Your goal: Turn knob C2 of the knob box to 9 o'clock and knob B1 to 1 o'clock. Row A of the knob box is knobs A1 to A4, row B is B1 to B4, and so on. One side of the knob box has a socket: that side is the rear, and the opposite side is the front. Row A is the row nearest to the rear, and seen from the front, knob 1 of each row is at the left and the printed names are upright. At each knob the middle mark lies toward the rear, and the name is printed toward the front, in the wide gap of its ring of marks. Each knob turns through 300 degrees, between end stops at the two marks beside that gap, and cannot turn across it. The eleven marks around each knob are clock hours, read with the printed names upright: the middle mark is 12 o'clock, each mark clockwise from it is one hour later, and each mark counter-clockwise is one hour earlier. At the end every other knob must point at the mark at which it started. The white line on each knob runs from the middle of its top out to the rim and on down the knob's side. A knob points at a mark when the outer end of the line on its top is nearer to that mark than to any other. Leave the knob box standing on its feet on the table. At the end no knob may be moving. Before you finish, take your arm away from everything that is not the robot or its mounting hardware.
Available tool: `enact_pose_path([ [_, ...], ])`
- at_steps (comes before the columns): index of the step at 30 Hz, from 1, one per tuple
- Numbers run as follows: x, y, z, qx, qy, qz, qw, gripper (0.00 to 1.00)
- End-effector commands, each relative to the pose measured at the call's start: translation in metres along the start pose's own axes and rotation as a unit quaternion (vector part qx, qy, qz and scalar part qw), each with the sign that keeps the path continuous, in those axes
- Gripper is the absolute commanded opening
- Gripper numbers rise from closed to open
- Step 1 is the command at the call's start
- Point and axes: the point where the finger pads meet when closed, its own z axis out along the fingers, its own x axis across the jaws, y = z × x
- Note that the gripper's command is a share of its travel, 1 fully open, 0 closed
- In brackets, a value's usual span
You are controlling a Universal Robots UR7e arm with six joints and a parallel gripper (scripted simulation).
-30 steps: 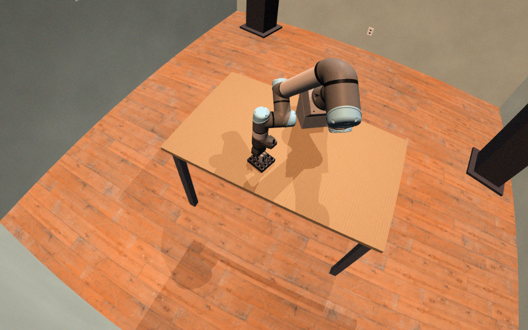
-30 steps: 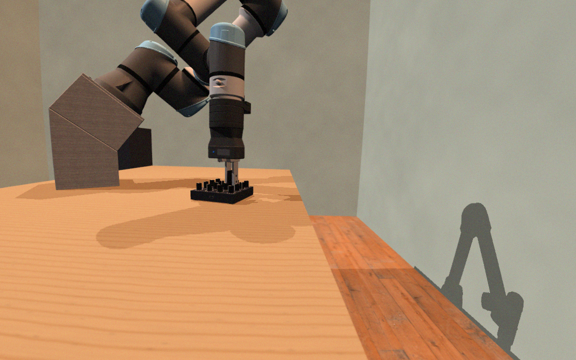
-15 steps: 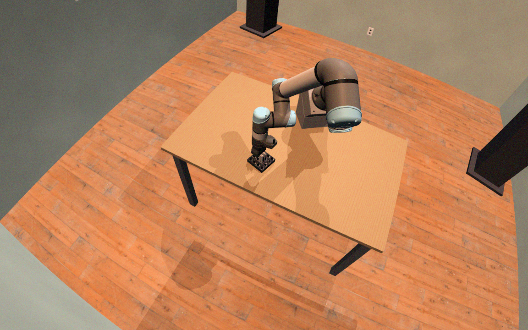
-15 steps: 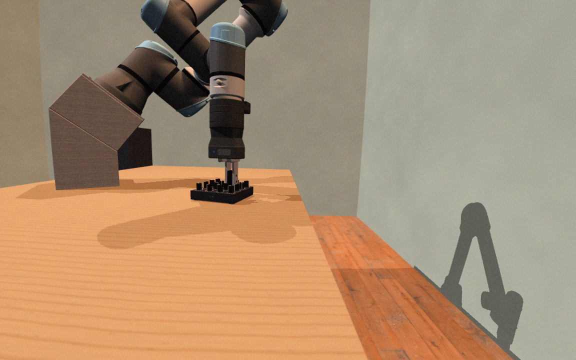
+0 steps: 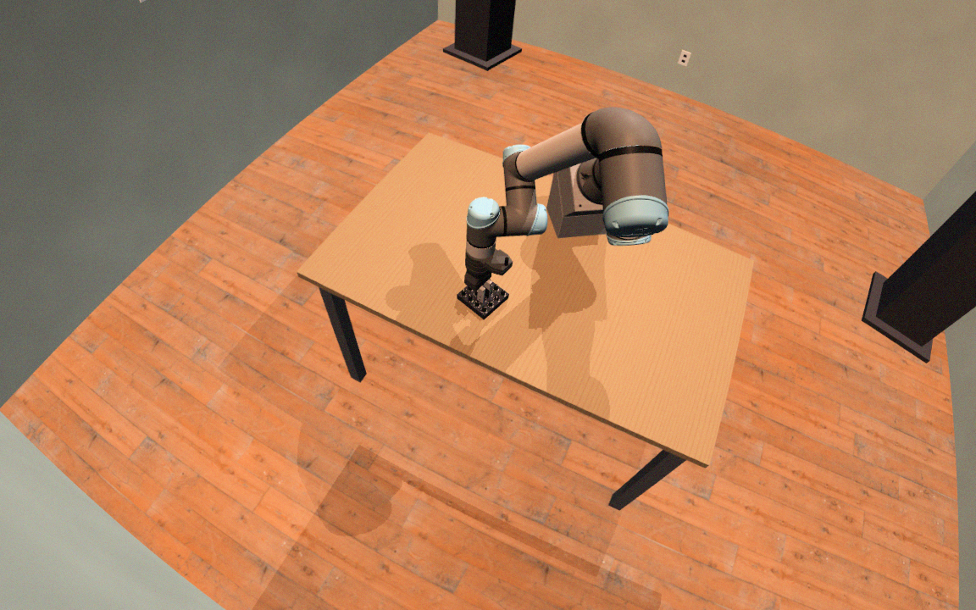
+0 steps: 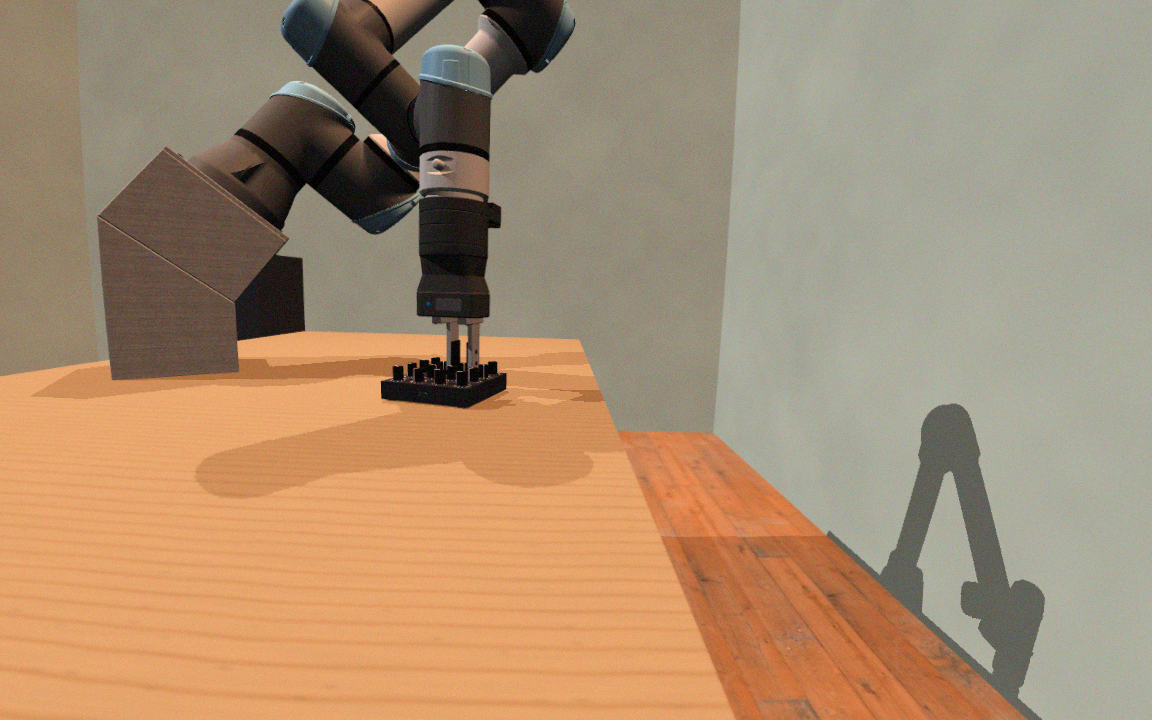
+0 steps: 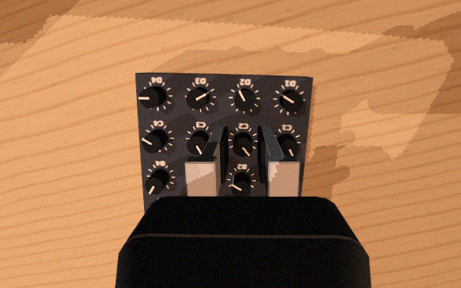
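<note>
Knob box (image 7: 146, 120) rear rows hidden under tool (image 7: 242, 146), probably row A entirely, knobs unreadable elsewhere

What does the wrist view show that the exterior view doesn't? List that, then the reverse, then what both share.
Wrist only: the printed names, marks and white lines, with knob C2 between the fingers, a gap on each side. Exterior only: the arm, its mount, the knob box from the side, and the arm's shadow on the wall. Both: the open gripper down over the box on the table.
</note>
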Motion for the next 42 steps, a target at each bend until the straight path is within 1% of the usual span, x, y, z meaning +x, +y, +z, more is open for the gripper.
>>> enact_pose_path([
  [1, 0.0, 0.0, 0.0, 0.0, 0.0, 0.0, 1.0, 0.46],
  [21, 0.0, 0.0, -0.002, 0.0, 0.0, 0.0, 1.0, 0.46],
  [25, 0.0, 0.0, -0.008, 0.0, 0.0, 0.0, 1.0, 0.46],
  [27, 0.0, 0.0, -0.008, 0.0, 0.0, 0.0, 1.0, 0.46],
  [37, 0.0, 0.0, -0.034, 0.0, 0.0, 0.0, 1.0, 0.46],
  [42, 0.0, 0.0, -0.038, 0.0, 0.0, 0.0, 1.0, 0.46],
])
